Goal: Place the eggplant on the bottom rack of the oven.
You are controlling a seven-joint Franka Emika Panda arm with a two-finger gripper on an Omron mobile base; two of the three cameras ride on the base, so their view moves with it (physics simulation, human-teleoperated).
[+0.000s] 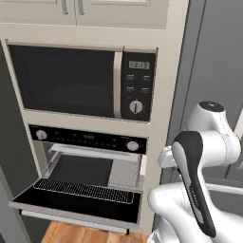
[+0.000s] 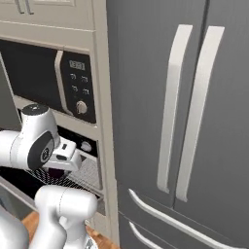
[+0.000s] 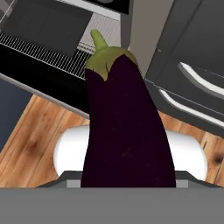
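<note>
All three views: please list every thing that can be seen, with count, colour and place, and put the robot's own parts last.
eggplant: one, dark purple with green stem, held in the hand, over the wood floor in front of the oven
oven: one, black control strip, a silver knob at each end, door dropped open, under the microwave
bottom rack: one, silver wire, pulled out over the open door, nothing on it
microwave: one, black glass, above the oven
cabinets: cream, above the microwave
fridge: one, dark grey, pale handles, right of the oven
floor: wood, below the oven
arm: one, white with dark joints
hand: one, shut on the eggplant
</note>
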